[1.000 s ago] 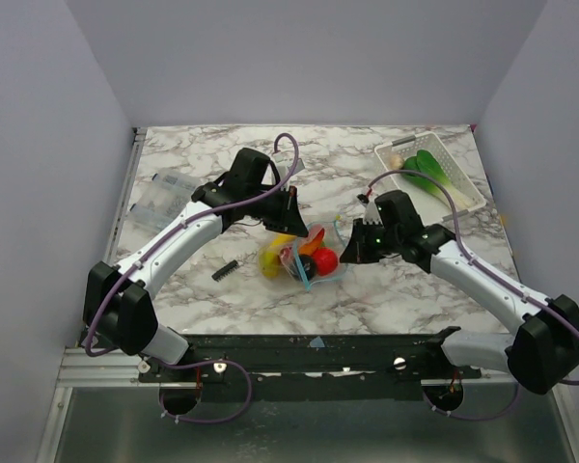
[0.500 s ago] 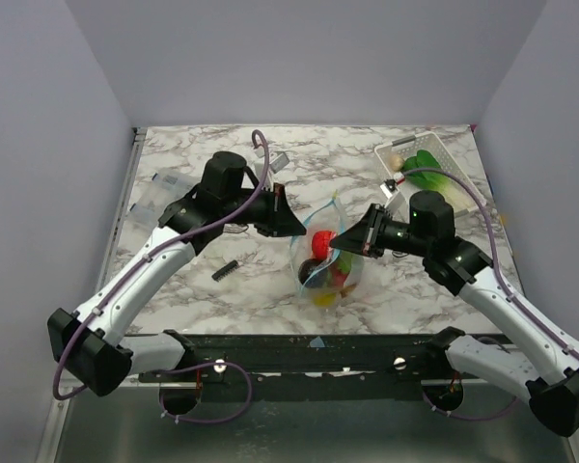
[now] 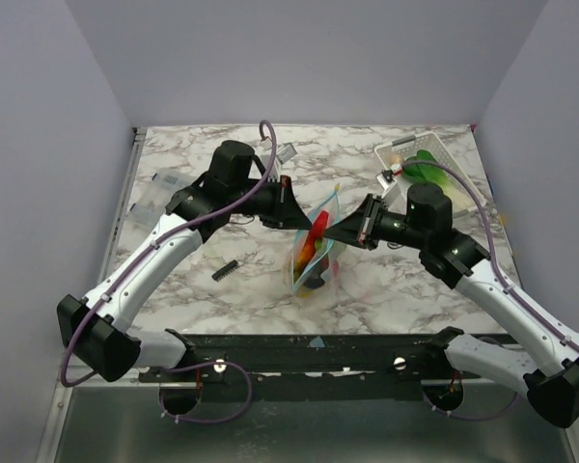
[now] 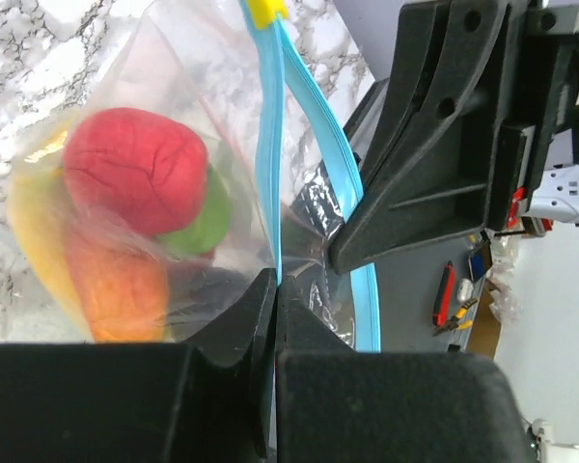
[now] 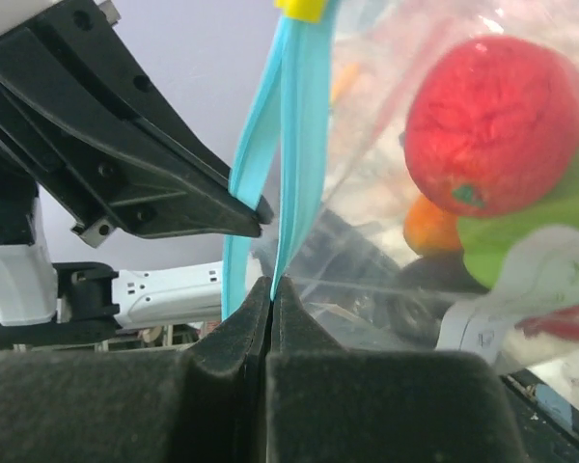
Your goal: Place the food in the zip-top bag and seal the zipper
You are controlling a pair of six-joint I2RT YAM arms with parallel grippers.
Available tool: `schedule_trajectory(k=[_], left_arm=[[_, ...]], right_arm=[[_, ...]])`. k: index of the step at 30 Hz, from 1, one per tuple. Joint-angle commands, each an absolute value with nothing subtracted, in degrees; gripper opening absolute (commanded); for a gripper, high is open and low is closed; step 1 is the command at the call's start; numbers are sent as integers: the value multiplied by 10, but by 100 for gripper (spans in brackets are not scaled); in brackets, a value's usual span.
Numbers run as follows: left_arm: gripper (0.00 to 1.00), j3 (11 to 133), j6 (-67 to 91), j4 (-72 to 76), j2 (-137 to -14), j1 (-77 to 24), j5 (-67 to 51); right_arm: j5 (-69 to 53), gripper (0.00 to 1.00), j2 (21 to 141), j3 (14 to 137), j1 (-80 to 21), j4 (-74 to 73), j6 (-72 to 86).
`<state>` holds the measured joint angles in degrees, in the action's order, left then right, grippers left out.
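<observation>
The clear zip-top bag (image 3: 314,246) hangs in the air between both arms, above the table's middle. Inside it lies the food: a red piece (image 4: 135,169), an orange one (image 4: 116,289), a yellow one (image 4: 34,227), a green one (image 4: 205,214) and a dark one at the bottom. My left gripper (image 4: 276,282) is shut on one side of the teal-blue zipper (image 4: 267,164). My right gripper (image 5: 271,285) is shut on the other side of the zipper (image 5: 299,145). A yellow slider (image 5: 299,8) sits at the zipper's far end. The two gripped sides stand a little apart.
A white basket (image 3: 460,189) at the back right holds green toy vegetables (image 3: 423,169). A clear plastic box lies at the left edge. A small black bar (image 3: 224,270) lies on the marble table (image 3: 193,154) under the left arm.
Both grippers lifted the bag off the table and drew closer together. The bag's mouth, wide open half a second ago, is now pulled narrow, and the food hangs lower inside.
</observation>
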<state>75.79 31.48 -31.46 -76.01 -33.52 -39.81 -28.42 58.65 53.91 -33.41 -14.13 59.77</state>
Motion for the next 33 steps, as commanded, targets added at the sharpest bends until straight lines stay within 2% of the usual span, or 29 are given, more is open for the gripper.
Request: schedule_trajectory(k=[1, 8, 15, 16, 22, 24, 33], left_arm=[[0, 751, 295, -334, -794, -338, -396], [0, 719, 306, -284, -782, -342, -401], [0, 700, 307, -252, -764, -364, -367], [2, 698, 303, -251, -759, -368, -358], [44, 661, 292, -214, -732, -380, -342], [52, 660, 286, -219, -732, -385, -333], [62, 694, 207, -292, -736, -450, -172]], right_arm=[[-284, 0, 570, 464, -337, -80, 624], [-269, 0, 578, 354, -341, 106, 715], [-207, 0, 588, 395, -357, 88, 734], [-201, 0, 586, 394, -357, 90, 742], [-161, 0, 586, 397, -363, 85, 768], [-154, 0, 592, 401, -364, 77, 769], [-133, 0, 603, 409, -379, 67, 785]])
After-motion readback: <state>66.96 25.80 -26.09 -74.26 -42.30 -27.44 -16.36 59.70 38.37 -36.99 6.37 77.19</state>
